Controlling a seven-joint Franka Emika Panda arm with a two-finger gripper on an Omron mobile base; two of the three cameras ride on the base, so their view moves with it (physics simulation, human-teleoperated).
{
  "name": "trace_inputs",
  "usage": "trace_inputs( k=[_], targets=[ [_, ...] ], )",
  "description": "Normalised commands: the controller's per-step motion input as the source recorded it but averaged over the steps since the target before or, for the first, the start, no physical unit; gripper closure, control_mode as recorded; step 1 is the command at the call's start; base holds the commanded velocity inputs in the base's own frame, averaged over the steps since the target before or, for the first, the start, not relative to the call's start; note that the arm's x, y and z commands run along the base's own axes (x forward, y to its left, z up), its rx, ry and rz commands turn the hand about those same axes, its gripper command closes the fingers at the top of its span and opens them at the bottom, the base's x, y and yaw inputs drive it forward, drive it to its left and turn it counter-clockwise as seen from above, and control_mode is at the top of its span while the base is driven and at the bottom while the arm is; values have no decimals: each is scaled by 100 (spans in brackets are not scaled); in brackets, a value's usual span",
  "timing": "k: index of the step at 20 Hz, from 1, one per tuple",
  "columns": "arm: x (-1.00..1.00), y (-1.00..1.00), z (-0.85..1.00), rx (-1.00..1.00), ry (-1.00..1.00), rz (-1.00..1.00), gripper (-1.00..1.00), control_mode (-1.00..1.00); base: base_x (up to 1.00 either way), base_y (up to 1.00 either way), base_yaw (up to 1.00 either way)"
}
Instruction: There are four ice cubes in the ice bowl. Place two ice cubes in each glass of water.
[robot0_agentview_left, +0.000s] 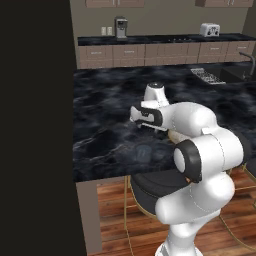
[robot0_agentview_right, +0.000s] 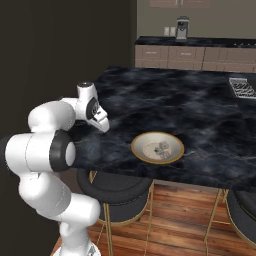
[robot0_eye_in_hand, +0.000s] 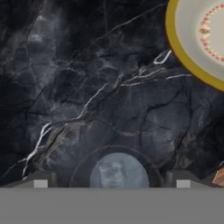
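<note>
My gripper (robot0_eye_in_hand: 111, 183) points straight down at the black marble counter and is open, its fingertips (robot0_eye_in_hand: 40, 183) far apart and nothing between them. Directly under it stands a glass of water (robot0_eye_in_hand: 118, 171), seen from above; its inside looks pale and mottled, and I cannot tell an ice cube in it. The same glass (robot0_agentview_left: 144, 151) shows faintly near the counter's front edge. To its right lies the ice bowl (robot0_agentview_right: 138, 150) with its gold rim (robot0_eye_in_hand: 183, 52), and pale ice cubes (robot0_agentview_right: 161, 147) lie in its middle. My arm hides most of the bowl in the left base view.
Dark round stools (robot0_agentview_right: 115, 189) with gold legs stand under the counter's front edge. A tall dark wall (robot0_agentview_left: 35, 125) closes the left side. The back counter carries a coffee machine (robot0_agentview_left: 120, 27) and a toaster (robot0_agentview_left: 209, 30). A grate (robot0_agentview_left: 207, 75) lies at the island's far right.
</note>
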Motion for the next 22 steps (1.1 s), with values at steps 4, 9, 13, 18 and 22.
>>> trace_inputs(
  k=[4,9,13,18,22],
  targets=[
    [-8,-100,-3,0,8,-2,-100,-100,0,0,0],
    [19,-86,-1,0,9,-1,-100,-100,0,0,0],
    [14,-69,1,0,4,-3,-100,-100,0,0,0],
    [10,-78,1,12,-1,0,-100,-100,0,0,0],
    [15,-100,-1,14,0,0,-100,-100,0,0,0]
  ],
)
